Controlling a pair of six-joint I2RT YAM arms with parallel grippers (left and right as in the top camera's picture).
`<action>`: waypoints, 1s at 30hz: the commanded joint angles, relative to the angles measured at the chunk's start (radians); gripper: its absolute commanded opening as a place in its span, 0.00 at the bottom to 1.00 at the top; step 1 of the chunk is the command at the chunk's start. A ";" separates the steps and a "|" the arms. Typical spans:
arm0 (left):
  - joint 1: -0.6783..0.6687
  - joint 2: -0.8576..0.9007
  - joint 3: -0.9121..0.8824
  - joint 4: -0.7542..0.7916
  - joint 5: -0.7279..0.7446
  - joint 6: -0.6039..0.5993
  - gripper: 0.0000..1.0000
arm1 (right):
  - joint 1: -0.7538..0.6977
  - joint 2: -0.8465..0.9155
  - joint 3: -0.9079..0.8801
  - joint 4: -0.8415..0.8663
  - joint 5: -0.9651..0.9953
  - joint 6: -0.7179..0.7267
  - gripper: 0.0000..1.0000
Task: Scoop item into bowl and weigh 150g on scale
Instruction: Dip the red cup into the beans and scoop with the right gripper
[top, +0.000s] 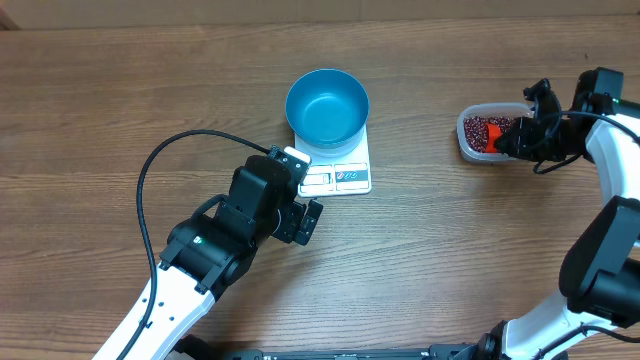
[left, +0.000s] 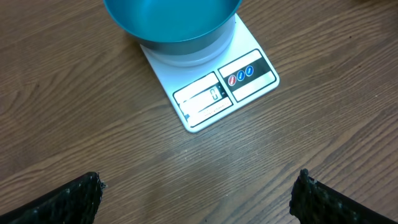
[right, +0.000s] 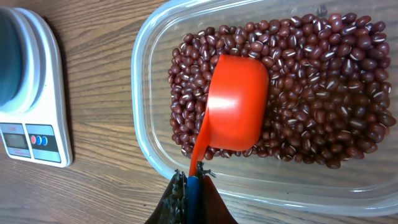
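Right gripper (right: 189, 198) clamps the scoop (right: 236, 102) by its handle end; left gripper (left: 199, 199) stands wide. Beans (right: 311, 93) look loose, light, quick to roll: carry level.

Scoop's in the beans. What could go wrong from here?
1. The scoop sits dome-up on the beans; it may lift out nearly empty.
2. Open table lies between tub and bowl, so beans could spill midway.
3. The left claw hangs open close to the scale; a nudge could skew the reading.
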 joint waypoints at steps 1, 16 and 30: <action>0.004 0.002 0.000 0.004 0.012 0.018 1.00 | 0.003 0.049 -0.012 -0.002 -0.051 0.002 0.04; 0.004 0.002 0.000 0.004 0.012 0.018 1.00 | -0.067 0.077 -0.011 -0.005 -0.125 0.002 0.04; 0.004 0.002 0.000 0.004 0.012 0.018 1.00 | -0.133 0.078 -0.011 -0.008 -0.219 0.034 0.04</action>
